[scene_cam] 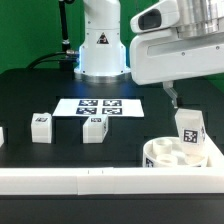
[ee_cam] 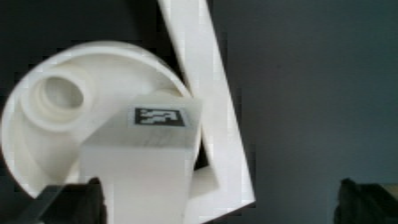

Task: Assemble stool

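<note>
**A:** On the exterior view's left, a first leg (scene_cam: 42,125) and a second leg (scene_cam: 93,128) stood loose on the dark surface (scene_cam: 30,95), the marker board (scene_cam: 95,105) just behind them.

**B:** And further right?

**A:** The round seat (scene_cam: 170,155) lay just beside the white border bar (scene_cam: 90,181), with a third leg (scene_cam: 188,130) upright on it. The tool (scene_cam: 175,98) hung above that leg, fingers spread wide, pinching nothing.

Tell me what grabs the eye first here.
The round white seat at the exterior view's right, by the front border bar, has one tagged leg standing upright on it. The gripper hangs above with jaws wide open. Two loose legs sit near the marker board.
</note>
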{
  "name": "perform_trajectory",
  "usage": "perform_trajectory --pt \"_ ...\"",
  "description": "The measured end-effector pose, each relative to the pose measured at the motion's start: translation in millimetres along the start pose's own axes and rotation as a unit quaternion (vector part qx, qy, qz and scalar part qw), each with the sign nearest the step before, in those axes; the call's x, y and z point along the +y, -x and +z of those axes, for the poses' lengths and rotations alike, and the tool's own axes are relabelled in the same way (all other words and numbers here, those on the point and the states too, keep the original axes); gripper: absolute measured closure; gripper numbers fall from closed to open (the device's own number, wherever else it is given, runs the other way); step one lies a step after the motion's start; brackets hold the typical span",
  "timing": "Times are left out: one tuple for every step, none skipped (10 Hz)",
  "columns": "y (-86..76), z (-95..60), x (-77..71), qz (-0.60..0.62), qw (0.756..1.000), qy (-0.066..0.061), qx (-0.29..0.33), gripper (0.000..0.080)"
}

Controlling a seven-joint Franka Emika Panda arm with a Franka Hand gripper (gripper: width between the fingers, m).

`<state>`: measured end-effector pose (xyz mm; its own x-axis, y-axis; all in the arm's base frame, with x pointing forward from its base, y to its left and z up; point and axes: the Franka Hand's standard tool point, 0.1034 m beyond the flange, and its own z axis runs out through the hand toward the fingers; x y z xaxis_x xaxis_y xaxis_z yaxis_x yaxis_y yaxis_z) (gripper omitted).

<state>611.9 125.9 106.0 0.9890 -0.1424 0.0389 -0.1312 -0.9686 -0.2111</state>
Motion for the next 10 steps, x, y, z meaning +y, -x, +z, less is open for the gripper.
perform_trajectory --pt "0.5 0.4 -0.3 -0.072 0.997 0.008 -0.001 0.0151" --pt "1.6 1.9 1.1 -0.159 0.987 0.016 -0.006 0.0151" --pt "2.2 4.4 1.6 -0.225 0.974 0.025 -0.012 0.0151" --pt "0.9 5.1 2.1 -0.284 0.958 0.031 -0.014 0.0151" --pt "-0.5 4.4 4.1 -0.322 0.946 0.033 -0.014 0.0151" --pt "-1.1 4.3 6.5 -0.375 0.926 0.034 -0.016 0.0151" --pt "-1.4 4.3 7.9 -0.407 0.913 0.036 -0.018 0.0151" --pt "-1.8 5.0 10.0 -0.459 0.887 0.041 -0.023 0.0151" --pt "-2.7 8.5 11.8 -0.532 0.844 0.049 -0.032 0.0151" --pt "-3.2 13.4 14.4 -0.569 0.820 0.051 -0.038 0.0151"
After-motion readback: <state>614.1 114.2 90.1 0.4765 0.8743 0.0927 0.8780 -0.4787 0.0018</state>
